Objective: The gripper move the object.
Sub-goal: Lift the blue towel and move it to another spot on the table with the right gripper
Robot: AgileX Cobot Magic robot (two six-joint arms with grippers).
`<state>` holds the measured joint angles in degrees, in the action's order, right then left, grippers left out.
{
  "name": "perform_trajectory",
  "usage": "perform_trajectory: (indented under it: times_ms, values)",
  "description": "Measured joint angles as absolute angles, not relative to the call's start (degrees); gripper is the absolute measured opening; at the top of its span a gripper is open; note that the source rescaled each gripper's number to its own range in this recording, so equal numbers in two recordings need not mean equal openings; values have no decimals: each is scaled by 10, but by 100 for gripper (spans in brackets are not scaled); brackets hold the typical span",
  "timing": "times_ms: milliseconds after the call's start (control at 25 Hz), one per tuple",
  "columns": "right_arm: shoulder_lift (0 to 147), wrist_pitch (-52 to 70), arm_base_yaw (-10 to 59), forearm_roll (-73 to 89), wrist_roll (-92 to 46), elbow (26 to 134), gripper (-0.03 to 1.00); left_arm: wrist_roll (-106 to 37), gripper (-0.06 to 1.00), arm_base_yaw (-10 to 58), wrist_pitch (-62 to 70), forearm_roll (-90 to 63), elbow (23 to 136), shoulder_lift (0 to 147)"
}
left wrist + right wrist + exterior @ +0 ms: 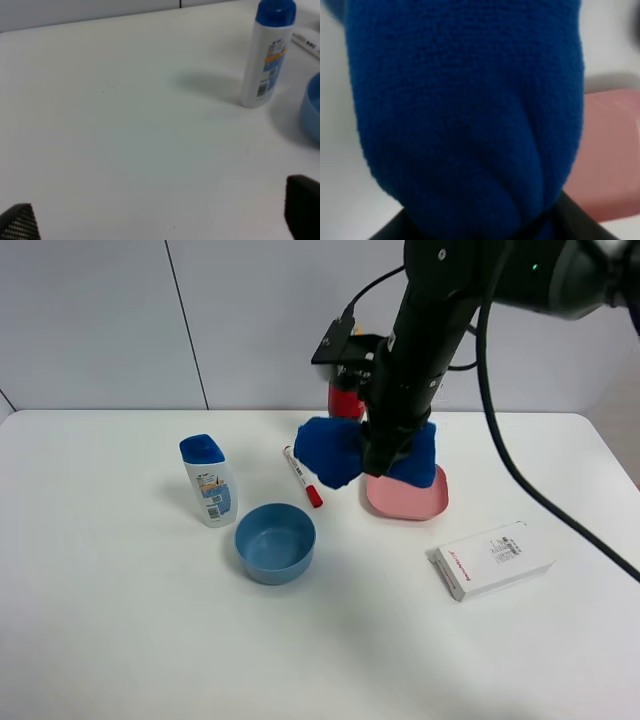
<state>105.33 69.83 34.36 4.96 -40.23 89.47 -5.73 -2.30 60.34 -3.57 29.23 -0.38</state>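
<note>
The royal-blue cloth (325,452) hangs in two rounded lumps on either side of my right gripper (383,455), which is shut on it. It is held well above a pink plate (405,498) near the middle of the table. In the right wrist view the cloth (465,110) fills most of the picture, with the pink plate (607,160) beneath it. My left gripper (160,215) is open and empty, high over bare white table; it is not seen in the exterior view.
A blue-capped white bottle (208,480) (265,55) stands on the left, and a light-blue bowl (275,542) (312,115) sits in front of it. A red-capped marker (302,477) lies beside the cloth. A white box (492,559) lies front right. A red item (345,400) stands behind the arm.
</note>
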Motion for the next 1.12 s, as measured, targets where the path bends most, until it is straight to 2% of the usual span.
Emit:
perform_trajectory:
  times_ms: [280, 720, 1120]
  values:
    - [1053, 684, 357, 45, -334, 771, 0, -57, 100, -23, 603, -36, 292, -4]
    - [1053, 405, 357, 50, -333, 597, 0, -57, 100, -23, 603, -36, 292, -4]
    - [1053, 246, 357, 78, -333, 515, 0, -57, 100, -23, 603, -36, 292, -4]
